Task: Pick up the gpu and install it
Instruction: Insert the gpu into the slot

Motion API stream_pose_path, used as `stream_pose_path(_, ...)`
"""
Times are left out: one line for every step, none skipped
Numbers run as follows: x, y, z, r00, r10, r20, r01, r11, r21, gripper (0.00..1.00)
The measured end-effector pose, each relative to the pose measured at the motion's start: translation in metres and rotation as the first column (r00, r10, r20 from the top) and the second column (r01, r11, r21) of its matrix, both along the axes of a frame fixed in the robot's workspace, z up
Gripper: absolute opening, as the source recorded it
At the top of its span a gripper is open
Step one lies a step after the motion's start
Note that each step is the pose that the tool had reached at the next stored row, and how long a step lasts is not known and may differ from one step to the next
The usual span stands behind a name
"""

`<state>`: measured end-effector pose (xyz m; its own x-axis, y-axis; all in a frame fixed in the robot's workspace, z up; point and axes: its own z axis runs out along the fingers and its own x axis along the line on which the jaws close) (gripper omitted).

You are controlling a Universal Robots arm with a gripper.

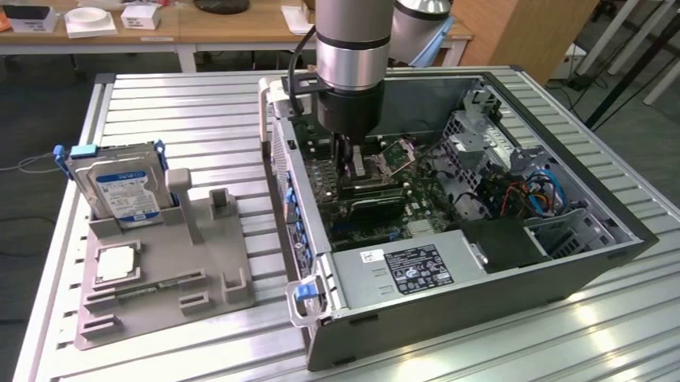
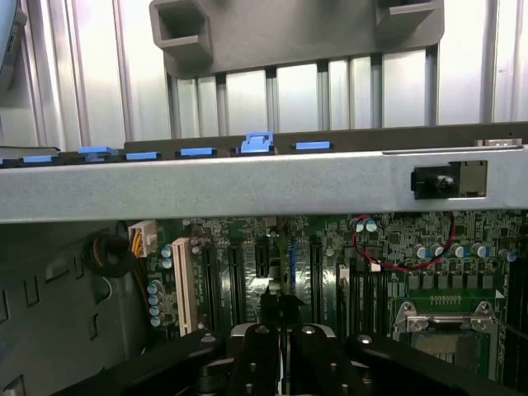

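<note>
My gripper [image 1: 345, 150] reaches down into the open computer case [image 1: 611, 239], over the motherboard [image 1: 425, 208] near the case's rear wall. Its fingers are shut on the gpu [image 1: 343, 171], a thin dark card hanging straight down between them. In the wrist view the gripper [image 2: 280, 330] holds the gpu [image 2: 285, 268] edge-on. The card shows as a narrow strip lined up among the long black expansion slots [image 2: 235, 272] of the green board. Its lower edge sits at or very near the slots; I cannot tell whether it is seated.
On the exterior view's left a grey stand [image 1: 170, 270] carries an upright hard drive [image 1: 119, 185], a square CPU chip [image 1: 115, 263] and a memory stick [image 1: 159, 285]. Two of its upright posts [image 1: 181, 203] stand bare. The power supply [image 1: 420, 269] and blue cables [image 1: 542, 191] crowd the case.
</note>
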<state>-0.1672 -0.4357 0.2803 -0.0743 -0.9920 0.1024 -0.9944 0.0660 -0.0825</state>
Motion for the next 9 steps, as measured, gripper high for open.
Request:
stream_pose_path(0.0, 0.0, 0.0, 1.0, 0.0, 0.0, 0.0, 1.0, 0.0, 0.15)
stream_pose_path(0.0, 0.0, 0.0, 1.0, 0.0, 0.0, 0.0, 1.0, 0.0, 0.15)
stream_pose_path(0.0, 0.0, 0.0, 1.0, 0.0, 0.0, 0.0, 1.0, 0.0, 0.15)
stream_pose_path(0.0, 0.0, 0.0, 1.0, 0.0, 0.0, 0.0, 1.0, 0.0, 0.15)
stream_pose_path(0.0, 0.0, 0.0, 1.0, 0.0, 0.0, 0.0, 1.0, 0.0001, 0.15)
stream_pose_path(0.0002, -0.0001, 0.0, 1.0, 0.0, 0.0, 0.0, 1.0, 0.0, 0.15)
stream_pose_path(0.0011, 0.0, 0.0001, 1.0, 0.0, 0.0, 0.0, 1.0, 0.0001, 0.15)
stream_pose_path(0.0025, 0.0, 0.0001, 1.0, 0.0, -0.0001, 0.0, 1.0, 0.0002, 0.15)
stream_pose_path(0.0044, 0.0, 0.0, 1.0, 0.0, 0.0, 0.0, 1.0, 0.0005, 0.15)
